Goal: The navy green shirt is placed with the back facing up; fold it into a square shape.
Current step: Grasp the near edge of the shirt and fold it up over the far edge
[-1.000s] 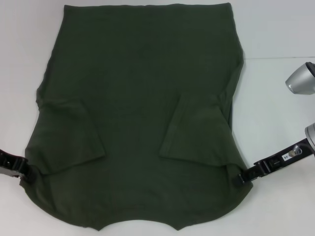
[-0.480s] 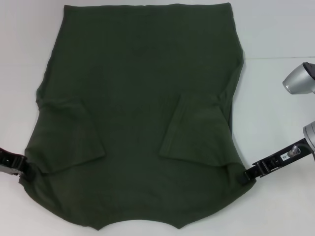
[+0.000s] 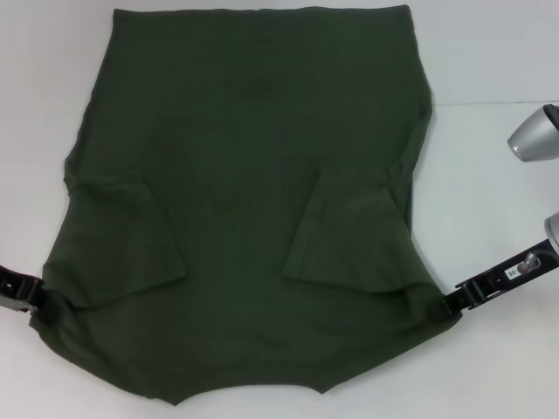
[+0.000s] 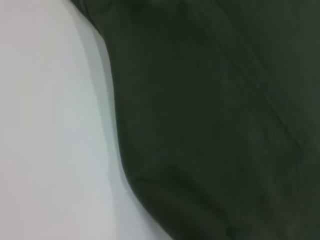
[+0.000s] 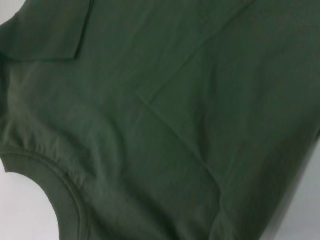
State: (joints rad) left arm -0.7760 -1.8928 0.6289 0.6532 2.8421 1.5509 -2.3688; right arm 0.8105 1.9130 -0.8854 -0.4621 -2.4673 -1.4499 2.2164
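Note:
The navy green shirt [image 3: 244, 175] lies flat on the white table, hem at the far side and neckline [image 3: 249, 400] at the near edge. Both short sleeves [image 3: 131, 236] [image 3: 349, 227] are folded inward onto the body. My left gripper [image 3: 37, 304] is shut on the shirt's near left shoulder edge, and my right gripper [image 3: 447, 307] is shut on the near right shoulder edge. In the left wrist view the shirt [image 4: 210, 125] shows as dark cloth beside bare table. The shirt [image 5: 165, 120] fills the right wrist view, showing the neckline rib [image 5: 55, 175] and a sleeve fold.
The white table [image 3: 489, 218] surrounds the shirt, with bare surface at both sides. A silver joint of my right arm [image 3: 534, 135] hangs over the right side. The shirt's hem reaches the top edge of the head view.
My right gripper has shifted slightly right, drawing the near right shoulder corner outward. My left gripper has edged a little left with its corner. The rest of the shirt lies as before.

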